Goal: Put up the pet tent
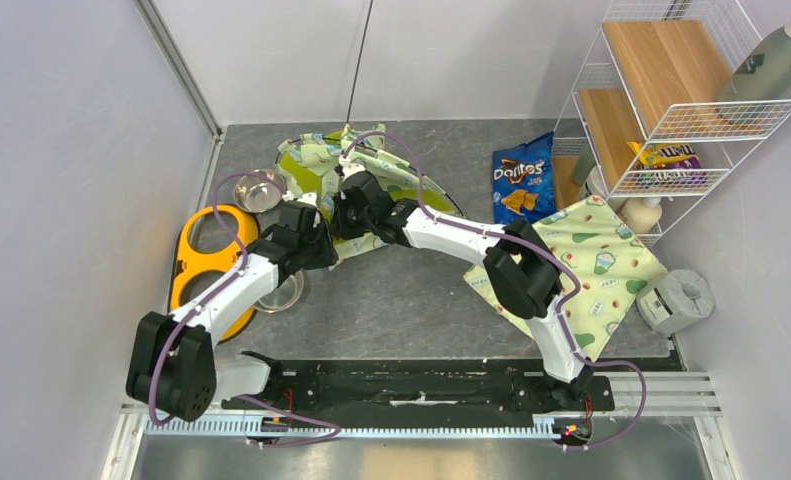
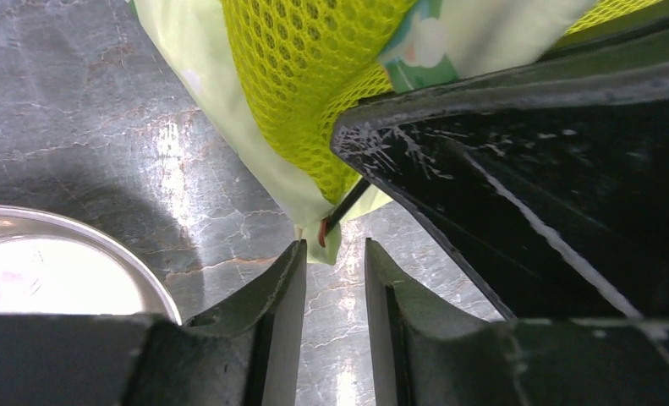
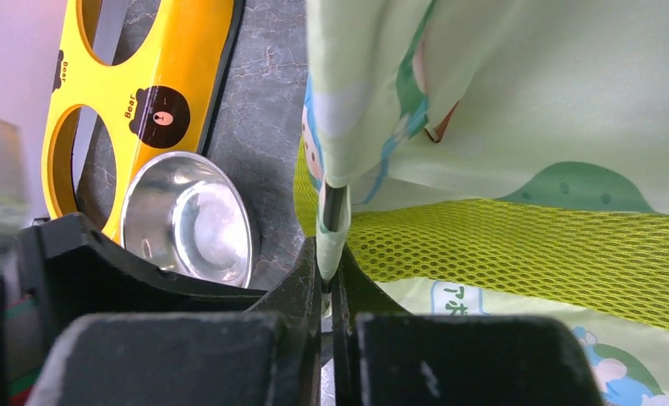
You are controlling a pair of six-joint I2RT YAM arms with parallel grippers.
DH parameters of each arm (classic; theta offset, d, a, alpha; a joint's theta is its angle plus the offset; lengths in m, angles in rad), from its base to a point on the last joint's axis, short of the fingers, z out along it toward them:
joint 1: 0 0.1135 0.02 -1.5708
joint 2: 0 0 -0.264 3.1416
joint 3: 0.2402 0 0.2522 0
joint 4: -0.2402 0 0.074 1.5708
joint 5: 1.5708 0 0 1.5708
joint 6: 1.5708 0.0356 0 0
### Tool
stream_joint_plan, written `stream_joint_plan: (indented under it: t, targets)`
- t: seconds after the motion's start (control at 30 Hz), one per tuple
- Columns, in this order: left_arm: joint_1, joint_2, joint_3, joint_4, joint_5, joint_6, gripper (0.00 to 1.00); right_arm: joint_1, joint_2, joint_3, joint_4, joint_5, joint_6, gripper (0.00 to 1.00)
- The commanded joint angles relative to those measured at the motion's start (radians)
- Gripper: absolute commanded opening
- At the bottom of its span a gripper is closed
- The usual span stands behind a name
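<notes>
The pet tent (image 1: 371, 165) lies collapsed at the back centre: cream-green cartoon-print fabric with lime mesh panels. My right gripper (image 1: 351, 212) is over its near edge, shut on a fabric-sleeved black pole (image 3: 331, 207); the jaws (image 3: 326, 275) pinch it tight, with the mesh (image 3: 525, 245) just beyond. My left gripper (image 1: 316, 240) sits at the tent's near-left corner. In the left wrist view it is (image 2: 335, 254) open with a narrow gap and empty. A tent corner with a red-tipped black pole end (image 2: 326, 227) hangs just past its fingertips. The right gripper's black body (image 2: 525, 169) fills that view's right.
A yellow two-hole bowl holder (image 1: 206, 260) lies left, with one steel bowl (image 1: 259, 190) behind it and another (image 1: 286, 290) under my left arm. A Doritos bag (image 1: 523, 180), the flat avocado pad (image 1: 591, 265), a white wire rack (image 1: 671, 90) and a grey object (image 1: 676, 300) stand right.
</notes>
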Motion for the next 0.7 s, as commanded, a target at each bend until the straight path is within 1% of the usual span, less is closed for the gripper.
stream_joint_plan:
  t: [0.0, 0.03, 0.1, 0.13, 0.23, 0.27, 0.43, 0.67]
  targets:
    - [-0.008, 0.039, 0.024, 0.032, -0.044, 0.055, 0.36, 0.0, -0.005, 0.054, 0.033, -0.008, 0.002, 0.0]
    - [-0.01, 0.048, 0.029, 0.028, -0.051, 0.055, 0.34, 0.0, -0.005, 0.054, 0.033, -0.008, 0.001, 0.0]
    - [-0.011, 0.057, 0.034, 0.026, -0.063, 0.055, 0.26, 0.0, -0.005, 0.054, 0.033, -0.008, 0.002, 0.0]
    - [-0.011, 0.057, 0.034, 0.026, -0.069, 0.053, 0.19, -0.001, -0.005, 0.054, 0.033, -0.007, 0.002, 0.0]
    - [-0.013, 0.053, 0.034, 0.021, -0.085, 0.055, 0.03, -0.001, -0.006, 0.052, 0.033, -0.007, 0.001, 0.0]
    - [-0.013, 0.052, 0.036, 0.02, -0.087, 0.056, 0.02, 0.0, -0.004, 0.052, 0.033, -0.006, 0.003, 0.0]
    - [-0.012, 0.033, 0.056, 0.015, -0.092, 0.061, 0.02, 0.0, -0.003, 0.05, 0.034, -0.007, -0.001, 0.0]
    - [-0.012, -0.042, 0.154, -0.038, -0.099, 0.097, 0.02, 0.0, -0.014, 0.049, 0.027, 0.02, -0.024, 0.0]
